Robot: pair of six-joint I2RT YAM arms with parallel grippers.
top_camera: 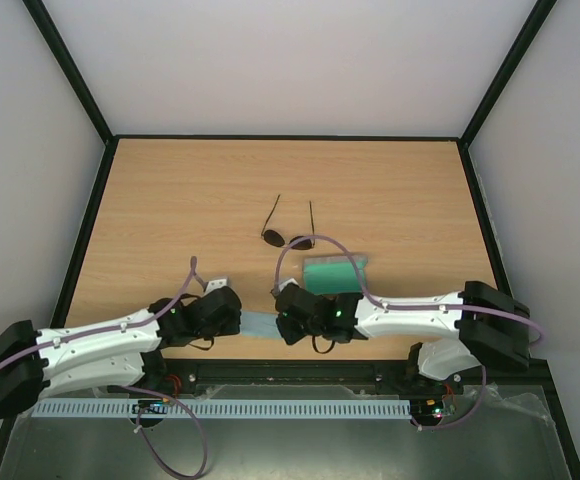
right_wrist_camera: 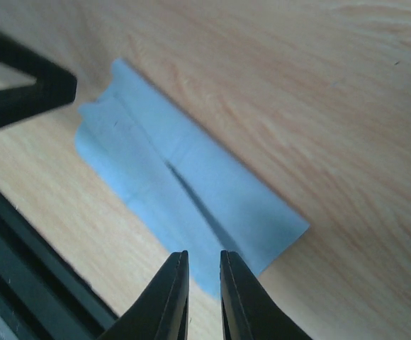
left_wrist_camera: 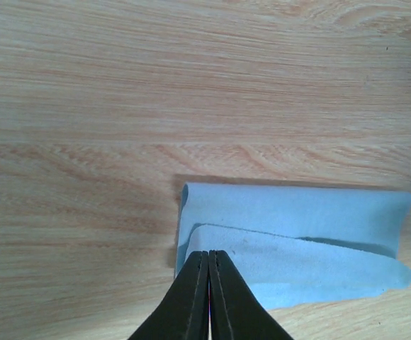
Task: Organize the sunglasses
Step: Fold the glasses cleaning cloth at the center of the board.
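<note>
Sunglasses point(top_camera: 272, 238) right lens behind cable point(top_camera: 322, 238); blue cloth point(top_camera: 258, 325) mostly hidden overhead.

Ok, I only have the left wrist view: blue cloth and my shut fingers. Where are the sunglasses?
Observer: The sunglasses lie farther out on the table, beyond the cloth, temple arms pointing away.
Operator: And the case?
Observer: The case sits just nearer than the sunglasses, beside the right gripper.
Operator: What's that gripper doing?
Observer: Its fingers stand slightly apart over the cloth end opposite the left gripper.
</note>
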